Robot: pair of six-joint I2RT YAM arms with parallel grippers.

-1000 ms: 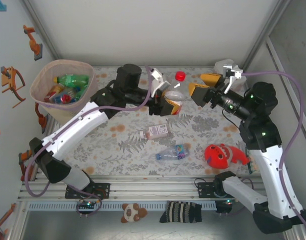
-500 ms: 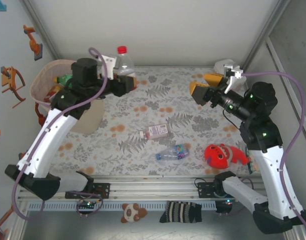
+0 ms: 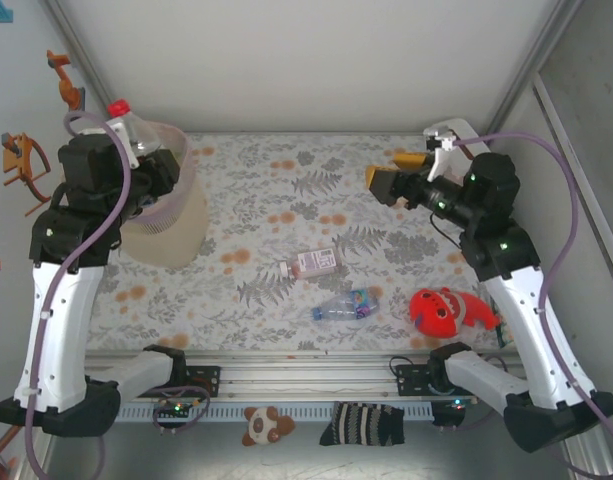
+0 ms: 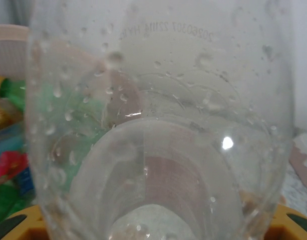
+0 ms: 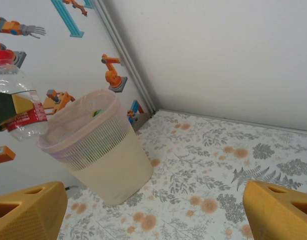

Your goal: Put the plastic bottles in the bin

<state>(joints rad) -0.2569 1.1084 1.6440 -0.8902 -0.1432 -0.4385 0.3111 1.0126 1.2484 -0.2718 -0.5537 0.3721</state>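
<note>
Upper left, my left end effector [image 3: 148, 168] grips a clear red-capped plastic bottle [image 3: 134, 133] at the rim of the pale-pink perforated bin [image 3: 172, 236]; my right end effector [image 3: 394, 172] is open, a red round toy [image 3: 444, 310] lower right.

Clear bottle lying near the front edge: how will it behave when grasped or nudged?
The bottle lies on its side and has a round body, so a nudge will likely roll it. It looks clear and empty, so it is probably light, and its thin walls may dent under the jaws.
</note>
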